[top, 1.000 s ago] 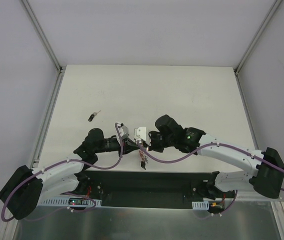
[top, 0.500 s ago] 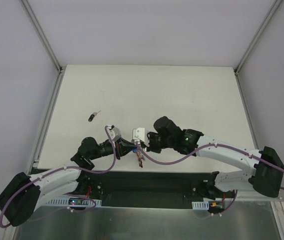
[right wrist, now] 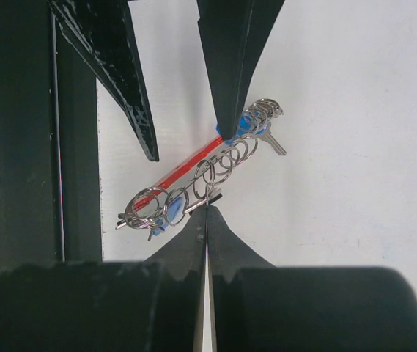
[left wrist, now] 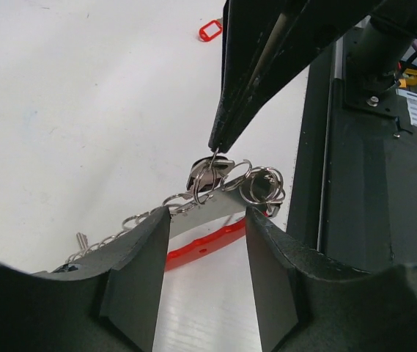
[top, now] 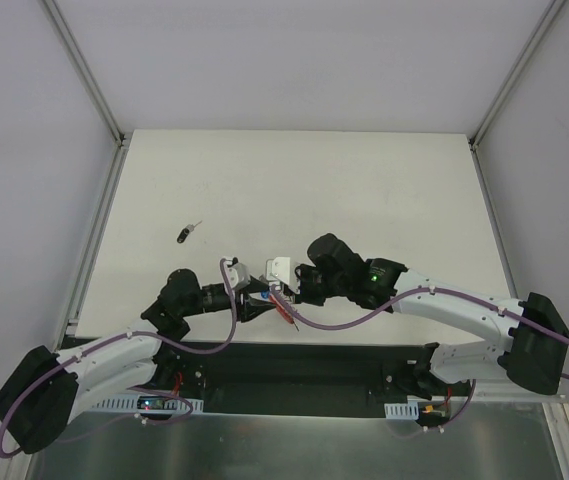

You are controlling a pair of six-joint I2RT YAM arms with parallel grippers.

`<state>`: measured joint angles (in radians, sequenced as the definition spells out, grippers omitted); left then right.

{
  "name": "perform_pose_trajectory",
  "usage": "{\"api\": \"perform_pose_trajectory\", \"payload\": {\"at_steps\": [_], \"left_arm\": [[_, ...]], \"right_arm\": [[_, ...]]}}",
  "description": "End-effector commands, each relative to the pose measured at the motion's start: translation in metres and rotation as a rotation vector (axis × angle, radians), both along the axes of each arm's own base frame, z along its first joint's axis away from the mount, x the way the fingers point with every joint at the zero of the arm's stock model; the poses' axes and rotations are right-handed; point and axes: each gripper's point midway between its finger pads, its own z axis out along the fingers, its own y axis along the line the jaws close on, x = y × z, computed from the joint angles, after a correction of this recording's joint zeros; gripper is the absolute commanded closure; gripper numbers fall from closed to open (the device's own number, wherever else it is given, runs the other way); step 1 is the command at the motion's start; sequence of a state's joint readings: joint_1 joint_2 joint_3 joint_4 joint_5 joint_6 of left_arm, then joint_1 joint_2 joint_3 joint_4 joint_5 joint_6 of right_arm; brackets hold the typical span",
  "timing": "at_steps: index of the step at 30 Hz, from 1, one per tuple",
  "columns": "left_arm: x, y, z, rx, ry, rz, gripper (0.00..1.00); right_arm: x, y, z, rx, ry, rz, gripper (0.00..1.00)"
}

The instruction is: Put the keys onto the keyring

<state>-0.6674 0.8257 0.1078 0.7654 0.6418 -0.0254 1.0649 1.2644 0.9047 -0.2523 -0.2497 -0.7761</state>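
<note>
The keyring (top: 277, 301) is a grey metal plate with a red band (left wrist: 202, 245) and several small split rings. It is held tilted near the table's front edge. My left gripper (top: 256, 300) is opening across its width, and the plate fills the gap between the fingers (left wrist: 141, 271). My right gripper (top: 287, 288) is shut, and its tips (right wrist: 207, 208) pinch a thin wire ring carrying a silver key (left wrist: 207, 176) at the keyring's edge. In the right wrist view the keyring (right wrist: 193, 166) lies diagonally with blue tags. A second key (top: 185, 234) lies loose on the table, far left.
A small red oval tag (left wrist: 209, 30) lies on the white table beyond the grippers. The dark base rail (left wrist: 355, 191) runs along the table's near edge, just beside the keyring. The enclosure's metal frame (top: 99, 225) borders the table on the left.
My left gripper has begun to open. The keyring, which hung down before, now lies tilted. My right gripper has shifted slightly left and stays pinched at it.
</note>
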Motion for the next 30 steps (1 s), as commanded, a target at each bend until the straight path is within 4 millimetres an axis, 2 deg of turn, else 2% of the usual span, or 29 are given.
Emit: {"api": "perform_pose_trajectory", "payload": {"at_steps": [1, 10, 20, 26, 30], "left_arm": [[-0.002, -0.012, 0.021, 0.004, -0.102, -0.111, 0.55], [0.003, -0.021, 0.026, 0.01, -0.136, -0.163, 0.6], [-0.002, -0.028, 0.018, 0.026, -0.076, -0.244, 0.67], [-0.003, -0.029, 0.02, 0.024, -0.071, -0.253, 0.78], [-0.003, -0.028, 0.021, 0.021, -0.069, -0.249, 0.93]], "right_arm": [[0.001, 0.009, 0.025, 0.054, -0.044, 0.026, 0.99], [-0.003, 0.008, 0.027, 0.062, -0.04, 0.041, 0.99], [-0.006, 0.007, 0.034, 0.082, -0.044, 0.047, 0.99], [-0.008, 0.007, 0.034, 0.085, -0.039, 0.05, 0.99], [-0.007, 0.006, 0.03, 0.073, -0.034, 0.045, 0.99]]}}
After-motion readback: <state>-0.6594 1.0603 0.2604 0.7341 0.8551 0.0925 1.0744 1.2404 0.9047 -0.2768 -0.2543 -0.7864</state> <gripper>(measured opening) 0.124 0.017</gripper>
